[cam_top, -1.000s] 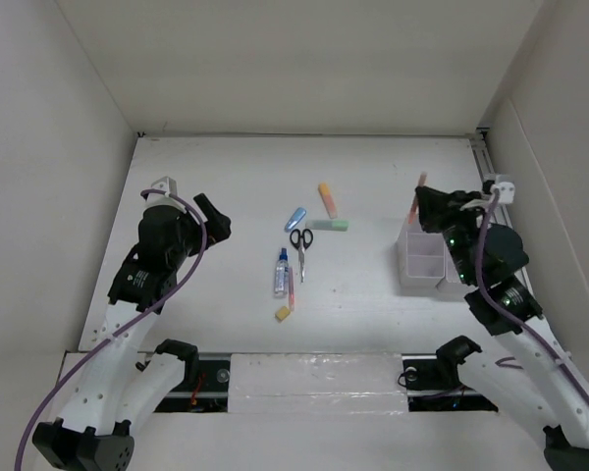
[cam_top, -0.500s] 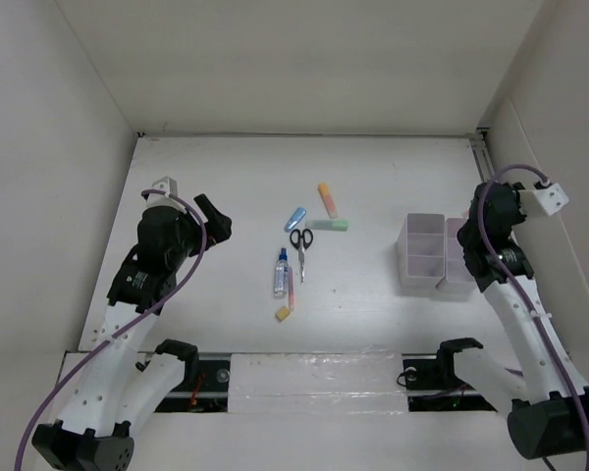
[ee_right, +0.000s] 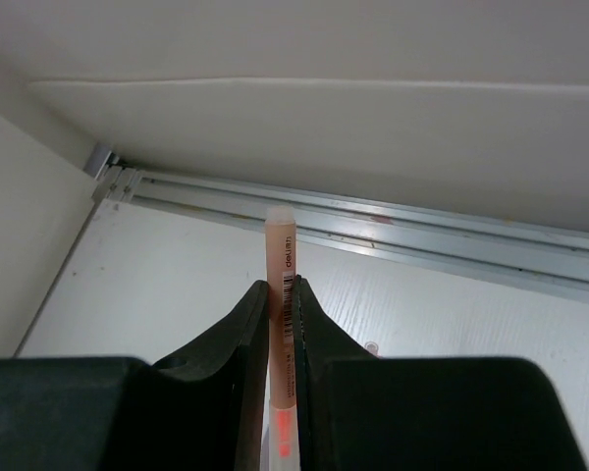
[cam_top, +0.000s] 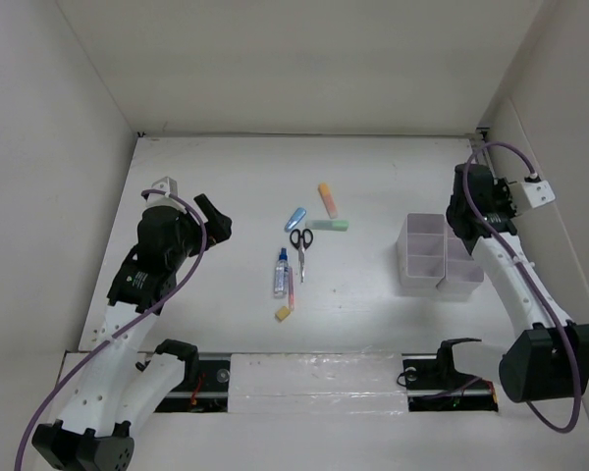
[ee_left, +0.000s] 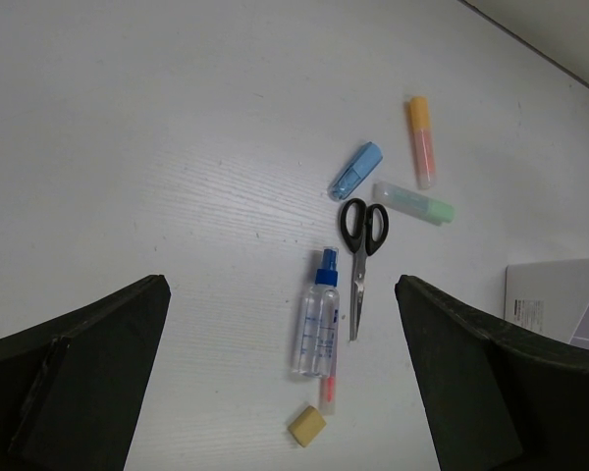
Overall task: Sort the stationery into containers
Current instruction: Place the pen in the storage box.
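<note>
Orange pen clamped between the closed right jaws

Left jaws gape wide over the desk at 9 o'clock, holding nothing. Scissors, glue bottle, yellow eraser and three markers lie around the centre. White bins stand at 3 o'clock, just beside the right arm.

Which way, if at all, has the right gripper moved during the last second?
Yes. Seen from above, the right gripper, shut on the orange pen, moved off the plastic bins rightward, toward the side wall.
</note>
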Robot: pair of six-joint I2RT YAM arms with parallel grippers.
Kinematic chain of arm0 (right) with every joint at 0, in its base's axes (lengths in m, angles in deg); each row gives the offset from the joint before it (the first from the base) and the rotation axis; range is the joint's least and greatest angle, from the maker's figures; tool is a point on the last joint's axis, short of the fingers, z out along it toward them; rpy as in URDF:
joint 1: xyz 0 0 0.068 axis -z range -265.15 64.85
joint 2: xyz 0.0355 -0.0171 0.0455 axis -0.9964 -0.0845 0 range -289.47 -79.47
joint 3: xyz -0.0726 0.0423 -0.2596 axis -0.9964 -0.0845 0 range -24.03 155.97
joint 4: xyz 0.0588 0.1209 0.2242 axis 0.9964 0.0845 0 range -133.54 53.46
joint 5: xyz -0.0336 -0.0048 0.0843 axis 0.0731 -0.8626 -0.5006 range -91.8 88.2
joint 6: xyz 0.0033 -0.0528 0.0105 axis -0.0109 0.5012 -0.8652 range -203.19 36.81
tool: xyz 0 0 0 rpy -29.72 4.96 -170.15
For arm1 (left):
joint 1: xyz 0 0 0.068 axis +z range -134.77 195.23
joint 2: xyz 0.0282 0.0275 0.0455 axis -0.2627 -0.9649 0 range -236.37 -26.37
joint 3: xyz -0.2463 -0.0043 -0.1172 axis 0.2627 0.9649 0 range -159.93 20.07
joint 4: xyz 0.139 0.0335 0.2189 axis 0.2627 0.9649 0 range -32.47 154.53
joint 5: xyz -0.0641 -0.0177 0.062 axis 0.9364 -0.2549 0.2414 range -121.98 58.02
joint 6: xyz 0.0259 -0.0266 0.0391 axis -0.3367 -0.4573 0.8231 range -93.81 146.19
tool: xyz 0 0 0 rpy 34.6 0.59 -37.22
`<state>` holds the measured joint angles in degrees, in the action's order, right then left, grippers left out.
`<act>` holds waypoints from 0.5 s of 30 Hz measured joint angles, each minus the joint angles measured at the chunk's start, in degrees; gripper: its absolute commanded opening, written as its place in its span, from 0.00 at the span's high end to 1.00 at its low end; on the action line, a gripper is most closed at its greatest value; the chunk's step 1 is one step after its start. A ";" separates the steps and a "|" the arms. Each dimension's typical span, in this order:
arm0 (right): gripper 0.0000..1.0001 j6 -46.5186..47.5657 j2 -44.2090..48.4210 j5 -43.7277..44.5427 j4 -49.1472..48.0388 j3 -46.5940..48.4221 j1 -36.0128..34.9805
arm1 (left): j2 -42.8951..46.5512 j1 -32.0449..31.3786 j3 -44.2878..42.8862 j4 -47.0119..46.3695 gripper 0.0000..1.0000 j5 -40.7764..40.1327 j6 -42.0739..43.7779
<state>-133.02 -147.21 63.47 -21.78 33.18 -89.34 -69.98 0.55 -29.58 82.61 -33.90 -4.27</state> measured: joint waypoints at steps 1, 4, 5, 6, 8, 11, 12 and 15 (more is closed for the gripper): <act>1.00 -0.61 -0.63 0.50 0.37 0.00 0.11 | -0.02 0.00 0.00 0.00 0.00 0.00 0.00; 1.00 -3.74 -2.71 2.03 2.99 0.70 0.11 | -0.02 0.00 0.00 0.00 0.00 0.00 0.00; 1.00 -4.76 -3.69 2.54 4.09 1.07 0.15 | -0.02 0.00 0.00 0.00 0.00 0.00 0.00; 1.00 -5.64 -4.63 2.89 4.96 1.44 0.33 | -0.02 0.00 0.00 -0.02 0.00 -0.02 0.00; 1.00 -7.72 -6.99 3.48 6.78 2.32 0.55 | -0.02 0.00 0.00 -0.04 0.00 0.00 0.00; 1.00 -10.38 -10.16 3.82 8.92 3.08 0.79 | -0.17 0.00 0.00 -0.22 0.00 0.00 0.00; 1.00 -11.04 -10.88 3.82 9.46 3.08 0.79 | -0.22 0.00 0.00 -0.28 0.00 0.00 0.00; 1.00 -12.20 -12.63 3.91 10.73 3.19 0.79 | -0.26 0.00 0.00 -0.42 0.00 -0.02 0.00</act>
<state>-145.21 -159.85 67.38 -11.05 36.37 -88.55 -70.25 0.55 -29.58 82.19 -33.92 -4.27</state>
